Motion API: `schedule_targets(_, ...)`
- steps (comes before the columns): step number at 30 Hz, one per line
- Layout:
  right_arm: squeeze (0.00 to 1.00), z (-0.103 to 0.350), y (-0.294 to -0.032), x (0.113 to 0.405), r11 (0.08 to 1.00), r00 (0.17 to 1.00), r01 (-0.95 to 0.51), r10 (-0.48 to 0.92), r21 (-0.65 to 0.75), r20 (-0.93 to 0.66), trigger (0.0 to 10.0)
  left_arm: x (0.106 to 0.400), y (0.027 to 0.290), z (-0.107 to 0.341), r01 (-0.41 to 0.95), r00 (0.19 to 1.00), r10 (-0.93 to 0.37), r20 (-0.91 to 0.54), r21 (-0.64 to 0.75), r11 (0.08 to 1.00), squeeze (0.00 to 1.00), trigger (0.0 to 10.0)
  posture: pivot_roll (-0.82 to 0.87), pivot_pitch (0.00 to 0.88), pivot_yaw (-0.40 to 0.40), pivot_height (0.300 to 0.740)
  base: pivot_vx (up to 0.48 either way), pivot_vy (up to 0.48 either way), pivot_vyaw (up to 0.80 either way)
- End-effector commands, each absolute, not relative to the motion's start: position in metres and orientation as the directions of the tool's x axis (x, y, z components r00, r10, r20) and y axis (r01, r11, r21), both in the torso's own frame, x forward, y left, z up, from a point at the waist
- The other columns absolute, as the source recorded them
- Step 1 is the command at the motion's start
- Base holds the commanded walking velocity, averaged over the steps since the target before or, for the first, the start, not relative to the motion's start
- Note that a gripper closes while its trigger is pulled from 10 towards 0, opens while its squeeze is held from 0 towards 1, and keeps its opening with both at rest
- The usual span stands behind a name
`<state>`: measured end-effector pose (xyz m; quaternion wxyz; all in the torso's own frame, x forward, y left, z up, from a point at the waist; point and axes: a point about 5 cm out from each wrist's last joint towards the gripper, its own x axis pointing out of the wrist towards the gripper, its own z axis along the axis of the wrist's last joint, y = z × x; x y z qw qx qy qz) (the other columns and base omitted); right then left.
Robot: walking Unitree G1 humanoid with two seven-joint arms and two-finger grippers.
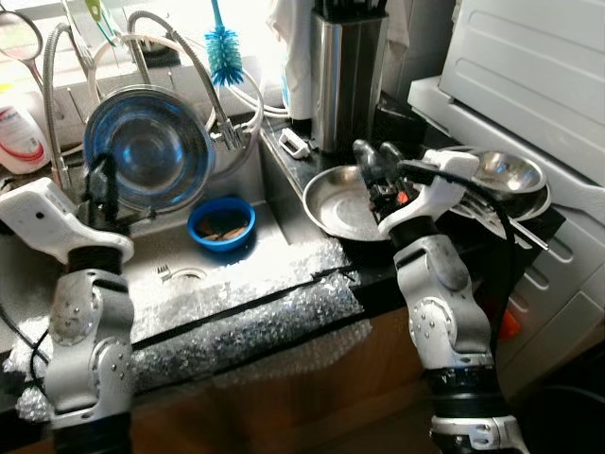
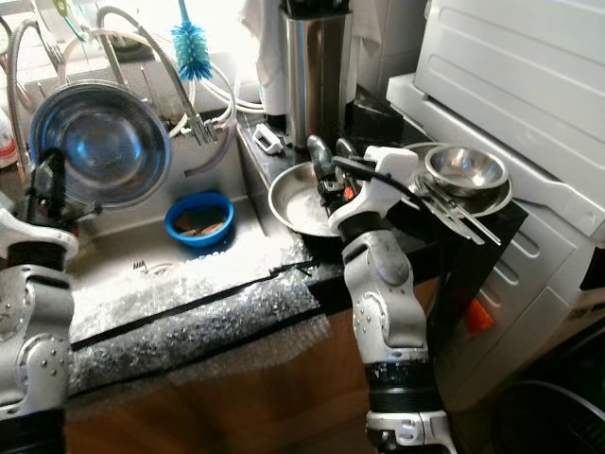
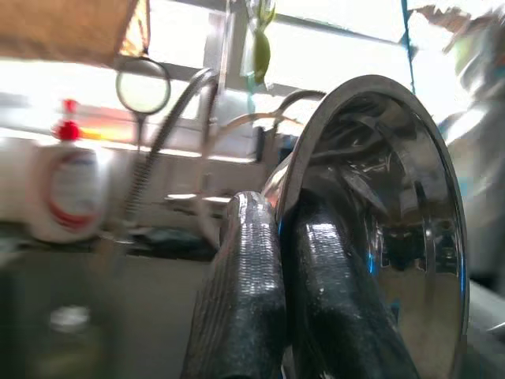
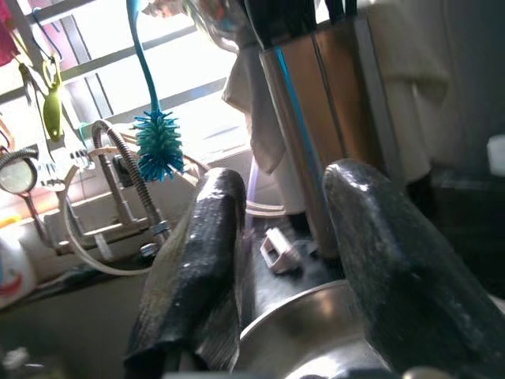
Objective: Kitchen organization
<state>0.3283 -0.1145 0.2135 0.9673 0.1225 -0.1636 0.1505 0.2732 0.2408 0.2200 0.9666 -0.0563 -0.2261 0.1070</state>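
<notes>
- Left gripper [image 1: 101,180] has its two fingers pinching the rim of the steel bowl [image 1: 146,156], one finger on each face of the wall, holding it tipped up on edge over the sink [image 1: 170,255].
- Right gripper [image 1: 371,161] hangs just above the steel pan [image 1: 336,200] on the dark counter, fingers spread with a clear gap, gripping nothing.
- My read of the step: the bowl is in hand and needs a home, maybe with the other steel bowls [image 1: 506,175] stacked at the right. That's a guess from the task line only.
- To do it well I'd keep the pinch deep on the rim. Polished steel is slick and a thin wall gives the pads little to bite on, so it could pivot.
- I'd swing wide of the faucet hoses [image 1: 180,57] and the blue bottle brush [image 1: 223,52], both close behind the bowl.
- Textures: bowl is mirror-bright and round, pan is shallow and shiny, the small blue bowl [image 1: 220,222] in the sink looks like plastic with scraps inside.
- Bubble wrap [image 1: 255,312] pads the counter's front edge. The tall brushed-steel knife block [image 1: 347,76] stands behind the pan.
</notes>
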Motion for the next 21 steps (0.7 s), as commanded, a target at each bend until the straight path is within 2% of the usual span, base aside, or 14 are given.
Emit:
schedule_targets(1, 0.00, 0.215, -0.116, 0.324, 0.938, 0.899, -0.312, 0.242, 0.148, 0.365, 10.0, 0.274, 0.250, 0.218, -0.238, 0.875, 0.245, 0.418, -0.069, 0.969, 0.00, 10.0, -0.11, 0.000, 0.065, 0.740, 0.000, 0.000, 0.00)
schedule_targets(2, 0.00, 0.214, -0.117, 0.324, 0.941, 0.901, -0.309, 0.242, 0.140, 0.361, 10.0, 0.274, 0.251, 0.217, -0.250, 0.878, 0.244, 0.412, -0.040, 0.967, 0.00, 10.0, -0.11, 0.000, 0.065, 0.740, 0.000, 0.000, 0.00)
schedule_targets(3, 0.00, 0.210, -0.117, 0.323, 0.944, 0.904, -0.304, 0.243, 0.129, 0.352, 10.0, 0.278, 0.250, 0.212, -0.276, 0.887, 0.230, 0.400, 0.060, 0.959, 0.00, 10.0, -0.10, 0.000, 0.065, 0.740, 0.000, 0.000, 0.00)
schedule_targets(5, 0.00, 0.209, -0.116, 0.323, 0.945, 0.905, -0.302, 0.243, 0.126, 0.349, 10.0, 0.281, 0.248, 0.207, -0.288, 0.894, 0.221, 0.391, 0.123, 0.950, 0.00, 10.0, -0.10, 0.000, 0.068, 0.740, 0.000, 0.000, 0.00)
schedule_targets(12, 0.00, 0.209, -0.102, 0.324, 0.936, 0.891, -0.339, 0.286, 0.097, 0.353, 10.0, 0.300, 0.243, 0.192, -0.327, 0.901, 0.280, 0.332, 0.093, 0.940, 0.00, 10.0, -0.10, 0.000, 0.061, 0.740, 0.000, 0.000, 0.00)
schedule_targets(16, 0.00, 0.208, -0.098, 0.323, 0.931, 0.887, -0.353, 0.302, 0.092, 0.350, 10.0, 0.318, 0.241, 0.181, -0.280, 0.946, 0.239, 0.218, 0.183, 0.943, 0.00, 10.0, -0.10, 0.000, 0.064, 0.740, 0.000, 0.000, 0.00)
schedule_targets(21, 0.00, 0.205, -0.099, 0.322, 0.936, 0.892, -0.343, 0.297, 0.083, 0.341, 10.0, 0.330, 0.248, 0.170, -0.244, 0.967, 0.222, 0.123, 0.210, 0.947, 0.00, 10.0, -0.10, 0.000, 0.075, 0.740, 0.000, 0.000, 0.00)
